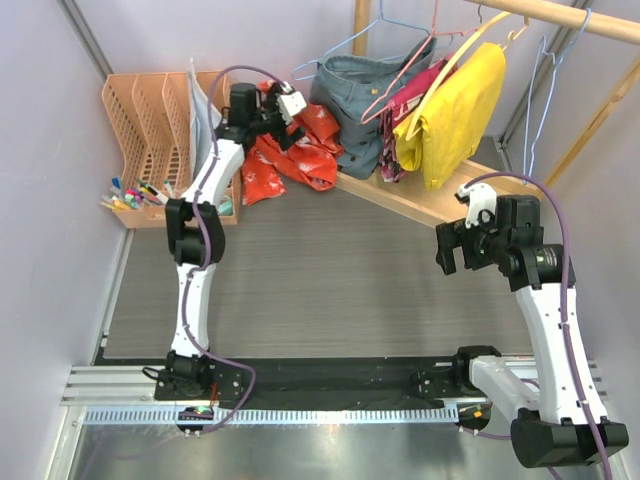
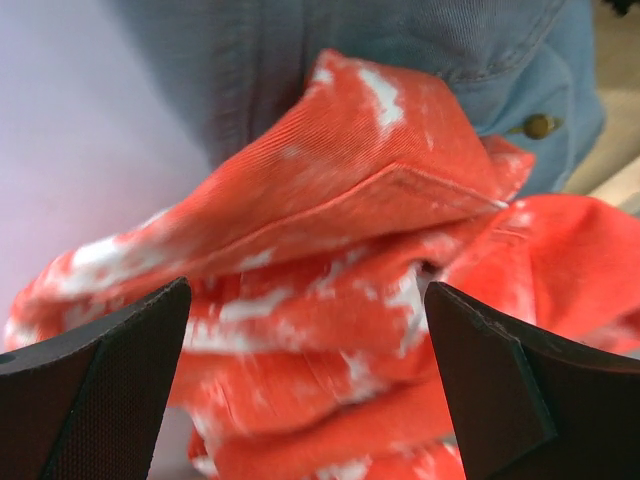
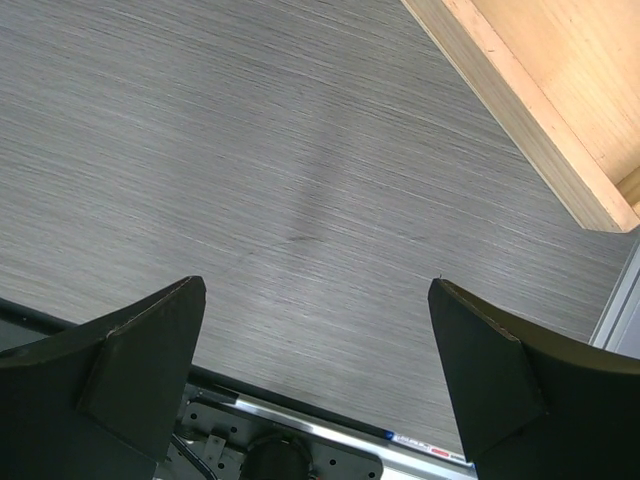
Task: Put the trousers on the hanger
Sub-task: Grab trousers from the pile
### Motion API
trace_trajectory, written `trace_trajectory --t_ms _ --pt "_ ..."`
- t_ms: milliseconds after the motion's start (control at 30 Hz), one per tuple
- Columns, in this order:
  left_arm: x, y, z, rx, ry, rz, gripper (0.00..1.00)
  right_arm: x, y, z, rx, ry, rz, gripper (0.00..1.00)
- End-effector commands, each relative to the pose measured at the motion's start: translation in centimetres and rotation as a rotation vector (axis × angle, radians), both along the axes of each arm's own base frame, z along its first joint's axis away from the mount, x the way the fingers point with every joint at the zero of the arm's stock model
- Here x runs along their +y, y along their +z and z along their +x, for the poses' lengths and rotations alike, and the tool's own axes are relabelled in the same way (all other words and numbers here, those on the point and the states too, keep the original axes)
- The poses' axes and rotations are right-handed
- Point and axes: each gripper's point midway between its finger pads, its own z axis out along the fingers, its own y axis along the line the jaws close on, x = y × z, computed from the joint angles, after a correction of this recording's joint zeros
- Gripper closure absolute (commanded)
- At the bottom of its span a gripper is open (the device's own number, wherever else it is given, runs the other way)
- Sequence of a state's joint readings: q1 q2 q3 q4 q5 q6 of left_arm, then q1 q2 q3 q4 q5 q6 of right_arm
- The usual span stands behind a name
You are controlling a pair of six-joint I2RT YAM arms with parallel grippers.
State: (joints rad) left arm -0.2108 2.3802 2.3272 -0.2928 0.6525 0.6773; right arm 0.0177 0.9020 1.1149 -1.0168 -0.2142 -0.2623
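Your grey wood-grain surface (image 1: 330, 270) carries the red-orange, white-splotched fabric trousers (image 1: 295, 155), heaped at its far left against a blue-grey denim garment (image 1: 355, 100). The thin light-blue wire hanger (image 1: 345, 42) hangs above them. Your left claw (image 2: 307, 300) is spread, facing a raised fold, apparently lined up to pinch it. Your right claw (image 3: 315, 290), also spread and holding nothing, hovers over bare surface, probably kept free for the hanger.

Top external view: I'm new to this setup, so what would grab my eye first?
The red-orange trousers, heaped at the far left in front of a grey-blue denim garment, with the left end effector open close to them. Next, the bright yellow garment hanging under the wooden rail at the upper right.
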Motion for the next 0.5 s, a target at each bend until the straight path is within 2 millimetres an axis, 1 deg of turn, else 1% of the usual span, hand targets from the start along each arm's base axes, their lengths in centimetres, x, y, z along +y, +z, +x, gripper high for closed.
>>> trace_trajectory --t_ms 0,67,100,200,233,300,333,467 --pt "-1.7 3.1 3.4 -0.342 -0.037 0.083 0.0 -0.7 1.1 0.9 -0.048 -0.006 -0.04 0.0" --pt "-2.1 2.6 4.1 -0.382 -0.037 0.101 0.0 -0.9 0.7 0.9 -0.037 -0.004 -0.05 0.01" --pt "-2.3 1.1 4.6 -0.376 -0.041 0.117 0.0 -0.9 0.5 0.9 -0.031 -0.006 -0.052 0.0" --pt "-2.7 -1.7 4.8 -0.383 -0.07 0.177 0.0 -1.1 0.2 0.9 -0.02 -0.008 -0.063 0.0" --pt "-2.8 -3.4 4.9 -0.365 -0.075 0.192 0.0 -1.2 0.2 1.0 -0.021 -0.01 -0.069 0.0" --pt "-2.7 -4.7 5.0 -0.341 -0.066 0.2 0.0 -1.4 0.1 1.0 -0.018 -0.014 -0.08 0.0" --pt "-2.6 -5.7 5.2 -0.321 -0.059 0.2 0.0 -1.5 0.2 1.0 -0.02 -0.015 -0.087 0.0" --pt "-2.1 -8.1 5.4 -0.265 -0.028 0.205 0.0 -1.7 -0.1 1.0 -0.013 -0.017 -0.094 0.0"
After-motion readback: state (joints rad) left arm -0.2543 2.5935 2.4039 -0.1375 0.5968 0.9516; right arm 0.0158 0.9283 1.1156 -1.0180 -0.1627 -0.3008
